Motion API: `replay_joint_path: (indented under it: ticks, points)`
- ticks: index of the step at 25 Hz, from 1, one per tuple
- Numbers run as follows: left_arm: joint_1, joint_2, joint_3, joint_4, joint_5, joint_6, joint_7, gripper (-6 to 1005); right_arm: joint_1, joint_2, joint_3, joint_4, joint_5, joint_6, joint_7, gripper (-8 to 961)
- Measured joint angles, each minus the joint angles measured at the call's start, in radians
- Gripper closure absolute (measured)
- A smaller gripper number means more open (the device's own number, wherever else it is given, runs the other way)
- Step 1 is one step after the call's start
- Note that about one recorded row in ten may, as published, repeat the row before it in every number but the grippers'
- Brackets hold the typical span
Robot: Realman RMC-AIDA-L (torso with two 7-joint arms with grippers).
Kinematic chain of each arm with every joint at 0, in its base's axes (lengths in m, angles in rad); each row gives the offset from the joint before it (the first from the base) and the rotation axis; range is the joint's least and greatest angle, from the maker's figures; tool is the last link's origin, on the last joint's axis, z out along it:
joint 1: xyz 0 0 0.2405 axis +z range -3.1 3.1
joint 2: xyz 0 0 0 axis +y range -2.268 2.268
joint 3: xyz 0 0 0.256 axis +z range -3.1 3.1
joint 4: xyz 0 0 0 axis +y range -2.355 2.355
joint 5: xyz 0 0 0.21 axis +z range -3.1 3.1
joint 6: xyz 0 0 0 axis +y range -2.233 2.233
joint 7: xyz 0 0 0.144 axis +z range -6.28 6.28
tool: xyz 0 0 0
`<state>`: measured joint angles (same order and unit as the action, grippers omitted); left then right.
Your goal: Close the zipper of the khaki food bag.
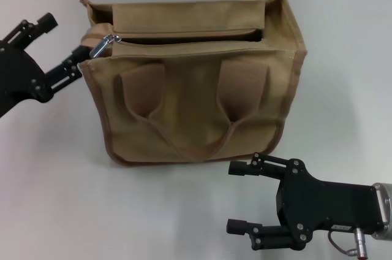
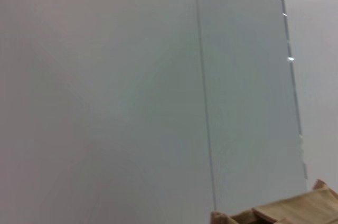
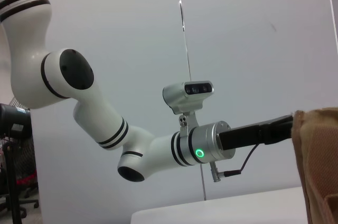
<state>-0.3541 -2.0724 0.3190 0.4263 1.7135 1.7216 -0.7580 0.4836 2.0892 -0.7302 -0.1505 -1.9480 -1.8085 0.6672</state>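
I read no writing on the khaki food bag [image 1: 196, 88]. My left gripper [image 1: 64, 45] fingers gape wide beside the zipper [image 1: 105, 46] pull; my right gripper [image 1: 240, 197] fingers spread wide, empty.

No text, label, brand, number or sign can be read anywhere: the bag [image 1: 196, 88] carries no print, nor do the grippers, the arm [image 3: 105, 123] or the table [image 1: 343, 57].
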Motion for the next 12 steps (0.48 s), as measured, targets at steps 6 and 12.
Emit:
replay_joint_path:
  ticks: [6,12]
  points:
    - [0.001,0.000,0.006,-0.020,-0.023,-0.032,0.002,325,0.005,0.001,0.000,0.010,0.000,0.001,0.000,149]
    - [0.000,-0.002,0.008,-0.042,-0.024,-0.051,0.009,339,0.006,0.002,0.002,0.013,0.004,0.002,0.000,149]
